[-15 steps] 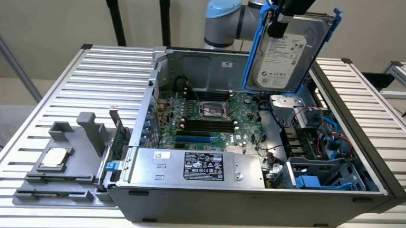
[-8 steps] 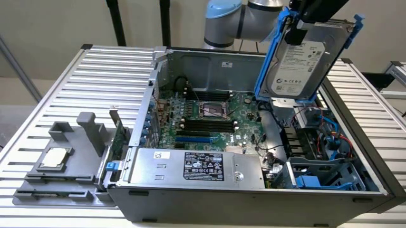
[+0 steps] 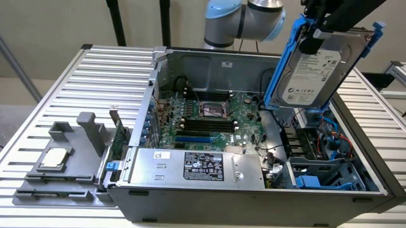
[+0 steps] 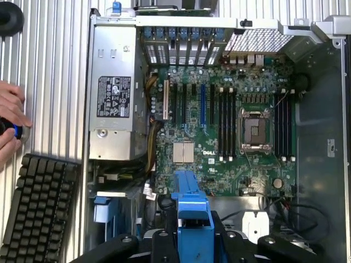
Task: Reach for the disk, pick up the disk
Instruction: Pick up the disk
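The gripper [image 3: 330, 26] is clamped on the disk [image 3: 315, 71], holding it tilted in the air above the far right part of the open computer case [image 3: 254, 199], on the exterior view's right. The disk's white label faces the exterior camera, with blue rails along its edges; in the wrist view a blue rail end [image 4: 193, 219] sits between the black fingers [image 4: 164, 244], and a hand [image 4: 11, 123] rests near a keyboard [image 4: 35, 211] beside the case
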You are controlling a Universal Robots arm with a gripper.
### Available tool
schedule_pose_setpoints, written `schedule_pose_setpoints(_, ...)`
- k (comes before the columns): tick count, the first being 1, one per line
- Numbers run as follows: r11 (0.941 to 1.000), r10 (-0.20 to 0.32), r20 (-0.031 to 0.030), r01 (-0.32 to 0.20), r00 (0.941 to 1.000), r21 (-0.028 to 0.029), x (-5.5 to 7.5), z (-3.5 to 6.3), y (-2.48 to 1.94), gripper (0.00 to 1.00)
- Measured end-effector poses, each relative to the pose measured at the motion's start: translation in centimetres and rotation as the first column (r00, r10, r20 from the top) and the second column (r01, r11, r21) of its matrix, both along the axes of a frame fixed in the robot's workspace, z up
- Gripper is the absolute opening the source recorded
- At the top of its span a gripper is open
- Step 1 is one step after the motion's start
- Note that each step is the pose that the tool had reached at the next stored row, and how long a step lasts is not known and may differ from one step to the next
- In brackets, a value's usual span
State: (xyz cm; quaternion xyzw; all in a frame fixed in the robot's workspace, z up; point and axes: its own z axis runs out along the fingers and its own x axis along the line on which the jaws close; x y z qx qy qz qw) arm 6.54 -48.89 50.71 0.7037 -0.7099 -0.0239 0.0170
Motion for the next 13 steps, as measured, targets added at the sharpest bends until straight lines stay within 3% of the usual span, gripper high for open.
schedule_pose_setpoints(7,1.0000,0.000,0.0001,0.000,1.0000,0.0004,1.2,-0.01,-1.99,0.33)
schedule_pose_setpoints(13,1.0000,0.000,0.0000,0.000,1.0000,0.0042,2.6,-0.01,-3.25,0.33)
